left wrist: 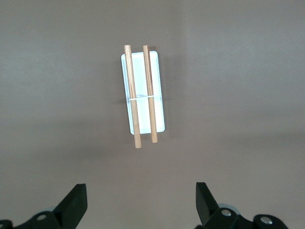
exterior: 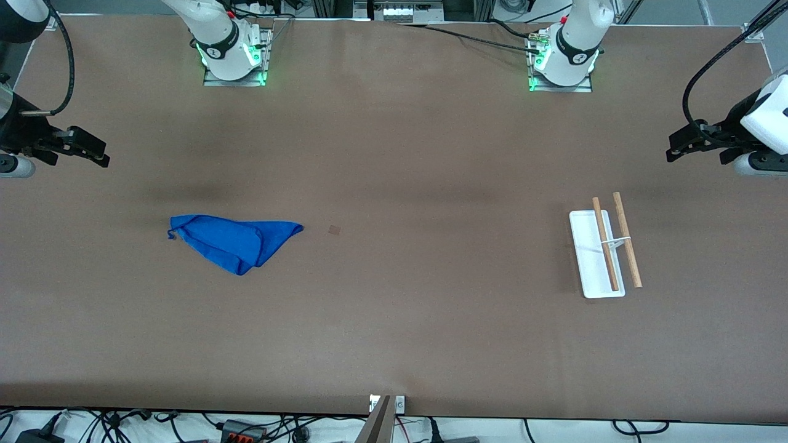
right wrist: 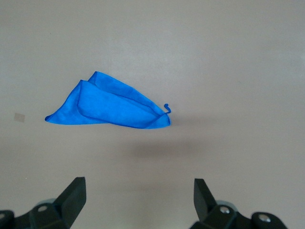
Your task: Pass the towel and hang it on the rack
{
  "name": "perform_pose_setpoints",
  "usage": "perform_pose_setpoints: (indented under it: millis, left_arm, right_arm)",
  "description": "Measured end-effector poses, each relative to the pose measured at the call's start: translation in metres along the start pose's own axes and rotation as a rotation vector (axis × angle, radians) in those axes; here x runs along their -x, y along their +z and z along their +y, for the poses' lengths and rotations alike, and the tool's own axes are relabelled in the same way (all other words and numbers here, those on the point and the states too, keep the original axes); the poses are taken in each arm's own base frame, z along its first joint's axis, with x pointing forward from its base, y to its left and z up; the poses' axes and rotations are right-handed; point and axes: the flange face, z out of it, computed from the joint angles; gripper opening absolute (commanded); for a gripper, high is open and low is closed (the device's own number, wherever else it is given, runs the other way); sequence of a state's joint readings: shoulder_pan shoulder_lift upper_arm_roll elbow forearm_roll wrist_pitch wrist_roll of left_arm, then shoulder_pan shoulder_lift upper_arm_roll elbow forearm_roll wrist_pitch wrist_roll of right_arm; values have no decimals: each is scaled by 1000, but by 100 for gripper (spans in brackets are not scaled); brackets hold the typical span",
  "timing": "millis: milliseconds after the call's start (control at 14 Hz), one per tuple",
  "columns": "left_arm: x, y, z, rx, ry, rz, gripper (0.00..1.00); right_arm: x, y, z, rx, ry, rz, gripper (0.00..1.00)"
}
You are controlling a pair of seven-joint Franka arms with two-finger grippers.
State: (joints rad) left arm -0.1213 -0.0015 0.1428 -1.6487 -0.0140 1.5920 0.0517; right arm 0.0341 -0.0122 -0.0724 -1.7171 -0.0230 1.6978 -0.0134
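Right wrist view is showing the right gripper with its two dark fingers standing wide apart and holding nothing, the towel lying on the tabletop below and ahead of them. In the front view the right gripper is hanging in the air over the tabletop's edge at the right arm's end, well apart from the towel. The left gripper is likewise showing its fingers spread with nothing between them; it is waiting over the left arm's end of the tabletop, looking down on the rack.

The towel is lying crumpled into a rough triangle, folded over itself, with a small hem loop sticking out at one corner. The rack is standing well apart from it toward the left arm's end, its two wooden rods running parallel above the white tray.

The step in hand, I judge, is the right arm's reach and pick-up. To do it well, the fingers should be coming straight down over a raised fold or a corner near the hem, pinching few layers so the cloth is hanging long and flat once lifted. A grasp near one end should be leaving a free edge for the left gripper to take at the handover. Pinching the bunched middle is risking a wad too thick to drape over the rods.
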Motion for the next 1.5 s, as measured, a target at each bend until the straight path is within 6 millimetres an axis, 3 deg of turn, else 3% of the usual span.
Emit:
perform_pose_setpoints:
  millis: [500,714,857,1214,1500]
  left_arm:
    - [-1,4,-4,0,3,-7,100]
    - [-2,4,-4,0,6,-8,100]
    - [-2,4,-4,0,7,-8,100]
    - [-2,5,-2,0,12,-12,100]
    - [0,7,-1,1,13,-29,100]
  right_arm:
    - [0,2,0,0,-1,-4,100]
    - [-5,17,0,1,0,-32,100]
    - [-14,45,3,5,6,-81,100]
    - [-47,157,21,15,37,-211,100]
    - [-61,239,36,20,62,-285,100]
